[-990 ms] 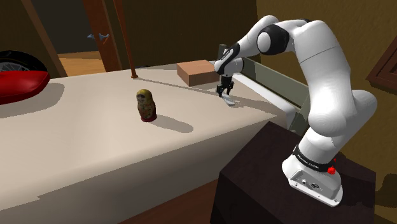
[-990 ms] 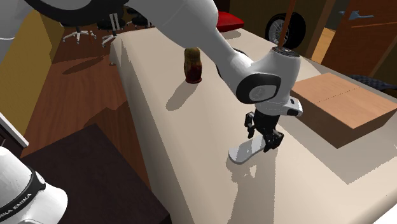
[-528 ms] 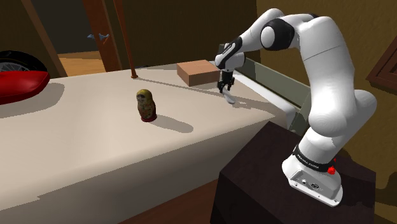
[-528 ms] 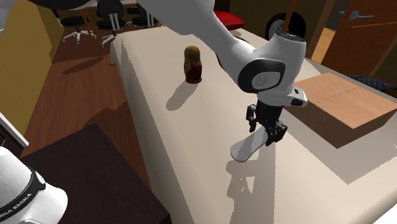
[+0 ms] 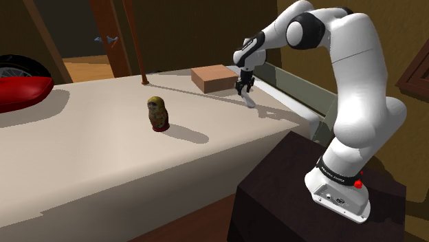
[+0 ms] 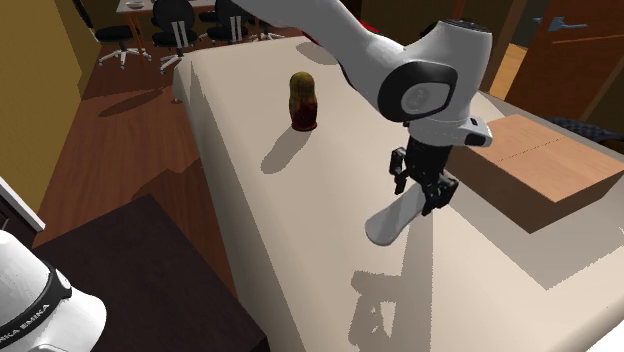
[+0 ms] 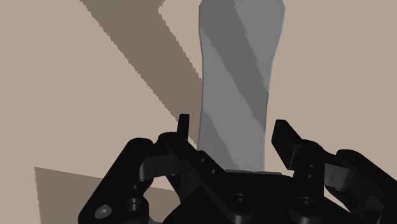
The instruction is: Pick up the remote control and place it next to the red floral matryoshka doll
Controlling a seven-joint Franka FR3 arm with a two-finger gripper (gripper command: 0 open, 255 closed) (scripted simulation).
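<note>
My black gripper (image 6: pixel 428 190) is shut on one end of a plain grey remote control (image 6: pixel 392 219), which hangs lifted above the beige table (image 6: pixel 250 200) with its shadow below. In the wrist view the remote (image 7: pixel 238 83) runs straight out from between the fingers (image 7: pixel 184 127), clasped at its near end. In the shoulder view the gripper (image 5: pixel 243 88) holds the remote (image 5: pixel 249 101) near the table's right end. The matryoshka doll (image 5: pixel 157 113), yellow-green on top with a dark red base, stands upright mid-table, well off to the shoulder view's left; the doll (image 6: pixel 303 101) is far behind the gripper in the second exterior view.
A flat brown box (image 5: pixel 214 77) lies on the table just behind the gripper, also seen as the box (image 6: pixel 525 165) at the second exterior view's right. The dark stand (image 5: pixel 309 199) sits off the table's near corner. A red car (image 5: pixel 20 86) and office chairs (image 6: pixel 170 25) are beyond.
The gripper has risen from the table with the remote in it; the remote went from lying flat to hanging in the air, and its shadow has spread apart from it.
</note>
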